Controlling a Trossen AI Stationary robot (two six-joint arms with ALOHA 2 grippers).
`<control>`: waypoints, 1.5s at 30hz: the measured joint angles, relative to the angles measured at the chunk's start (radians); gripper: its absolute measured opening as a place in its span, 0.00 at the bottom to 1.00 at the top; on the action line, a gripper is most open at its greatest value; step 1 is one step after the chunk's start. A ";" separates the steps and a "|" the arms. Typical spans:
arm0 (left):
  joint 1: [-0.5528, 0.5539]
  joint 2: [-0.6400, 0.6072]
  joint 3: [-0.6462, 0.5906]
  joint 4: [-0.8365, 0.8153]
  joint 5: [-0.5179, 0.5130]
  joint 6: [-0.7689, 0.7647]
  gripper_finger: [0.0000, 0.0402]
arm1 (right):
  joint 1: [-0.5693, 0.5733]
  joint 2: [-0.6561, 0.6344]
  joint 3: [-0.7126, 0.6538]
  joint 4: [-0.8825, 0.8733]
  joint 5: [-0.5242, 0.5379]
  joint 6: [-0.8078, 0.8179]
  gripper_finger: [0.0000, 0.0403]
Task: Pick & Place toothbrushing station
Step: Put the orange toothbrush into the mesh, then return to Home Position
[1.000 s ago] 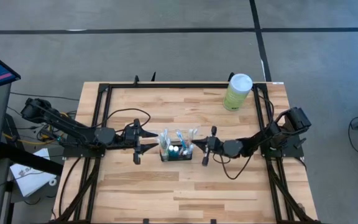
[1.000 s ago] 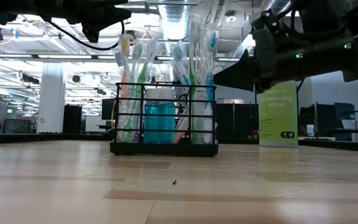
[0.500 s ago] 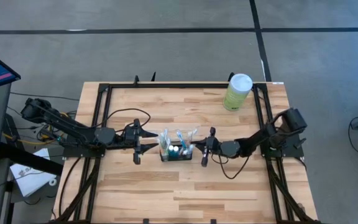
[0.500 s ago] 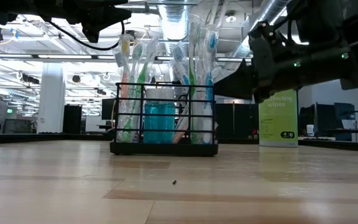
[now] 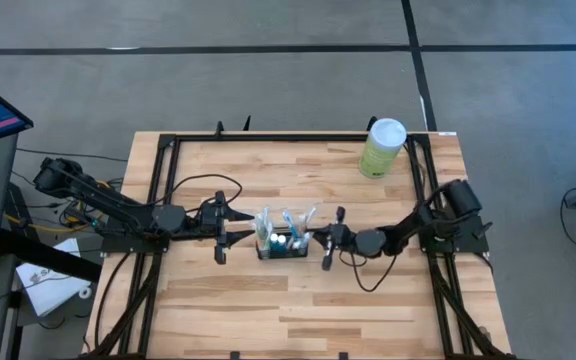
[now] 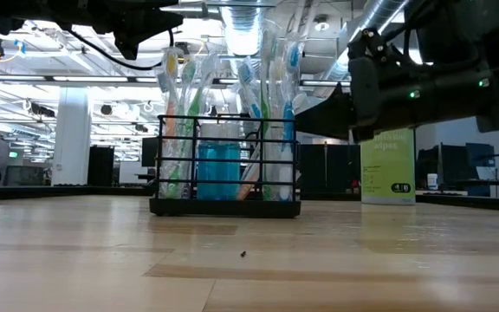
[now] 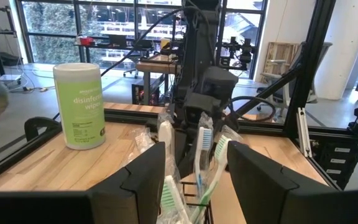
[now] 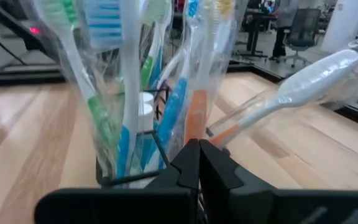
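Toothbrushing station [image 5: 283, 243], a low black wire-mesh holder packed with wrapped toothbrushes [image 6: 271, 95] and two small bottles of blue liquid [image 6: 221, 171], stands on the wooden tabletop [image 5: 298, 300] near its middle, between the two arms. Far to the right, a pale-green canister of wipes [image 5: 381, 148] stands near the tabletop's far edge. The left gripper [image 5: 221, 233] hovers just left of the holder with its jaws spread. The right gripper [image 5: 329, 240] sits close against the holder's right side, jaws pressed together; whether it touches the mesh cannot be told.

Black wire holder [image 6: 225, 165], glossy plastic-wrapped toothbrushes [image 8: 129, 81], pale wood table [image 5: 298, 310]
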 joint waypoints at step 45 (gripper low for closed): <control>0.025 -0.594 -0.280 -0.120 -0.136 0.050 0.42 | 0.002 -0.942 -0.001 -1.124 0.236 0.005 0.00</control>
